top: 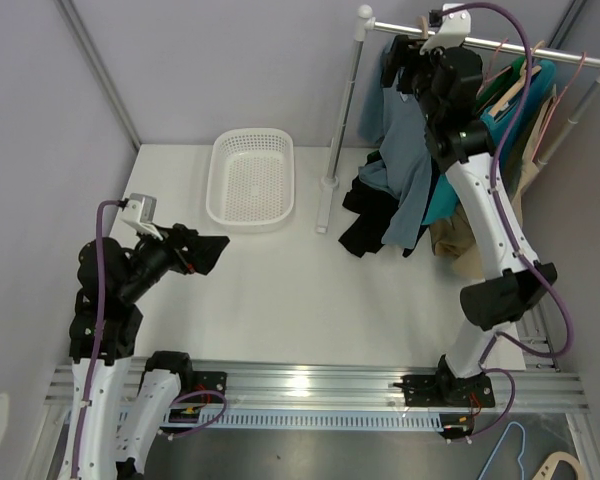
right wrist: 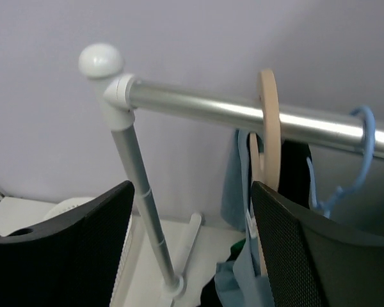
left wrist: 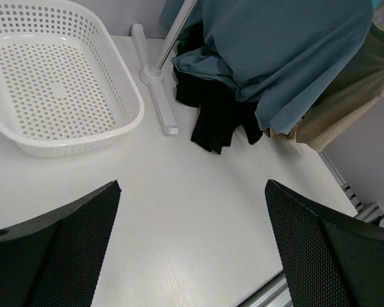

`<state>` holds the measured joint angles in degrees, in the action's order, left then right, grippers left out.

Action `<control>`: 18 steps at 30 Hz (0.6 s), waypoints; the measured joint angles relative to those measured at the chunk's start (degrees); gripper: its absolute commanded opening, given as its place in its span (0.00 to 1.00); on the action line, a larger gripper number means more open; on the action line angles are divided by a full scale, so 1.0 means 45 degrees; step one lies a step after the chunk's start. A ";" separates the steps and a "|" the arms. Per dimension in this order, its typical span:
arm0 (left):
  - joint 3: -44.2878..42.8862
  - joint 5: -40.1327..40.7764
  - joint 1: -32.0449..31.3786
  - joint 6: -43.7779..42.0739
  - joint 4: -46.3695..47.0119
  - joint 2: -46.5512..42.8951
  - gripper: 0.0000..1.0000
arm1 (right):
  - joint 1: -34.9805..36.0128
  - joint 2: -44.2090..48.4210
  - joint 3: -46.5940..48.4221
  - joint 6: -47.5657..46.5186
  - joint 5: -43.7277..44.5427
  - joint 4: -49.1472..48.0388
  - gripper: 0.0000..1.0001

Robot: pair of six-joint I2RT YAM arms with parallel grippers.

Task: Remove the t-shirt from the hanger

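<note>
A blue-grey t-shirt hangs on a wooden hanger from the rail of a clothes rack at the back right. It also shows in the left wrist view. The hanger's wooden hook sits over the metal rail, with the shirt's collar below it. My right gripper is raised to the rail's left end, open and empty, its right finger just beside the hook and collar. My left gripper is open and empty, high over the table's left side.
A white perforated basket stands at the back left. The rack's post and foot stand between the basket and the clothes. Black, teal and beige garments hang behind the t-shirt. A blue hanger hangs on the rail.
</note>
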<state>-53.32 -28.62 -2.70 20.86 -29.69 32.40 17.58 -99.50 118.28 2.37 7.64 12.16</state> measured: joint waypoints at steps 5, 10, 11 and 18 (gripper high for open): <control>0.0000 0.0029 0.0000 -0.0102 0.0015 -0.0015 0.99 | -0.0398 -0.1938 0.2934 -0.0155 -0.0374 0.0860 0.75; 0.0000 0.0131 0.0000 -0.0121 0.0010 -0.0068 1.00 | -0.0879 -0.2948 0.4201 -0.0092 -0.0457 0.1209 0.75; 0.0000 0.0136 0.0000 -0.0131 0.0005 -0.0078 1.00 | -0.0933 -0.3031 0.4255 -0.0039 -0.0481 0.1277 0.75; 0.0000 0.0238 0.0000 -0.0228 0.0000 -0.0107 1.00 | -0.1166 -0.2739 0.3439 0.0481 -0.1423 0.1622 0.77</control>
<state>-53.32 -27.55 -2.70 19.84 -29.69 31.92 12.34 -111.83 133.75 4.54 1.23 19.46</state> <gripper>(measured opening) 0.994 0.766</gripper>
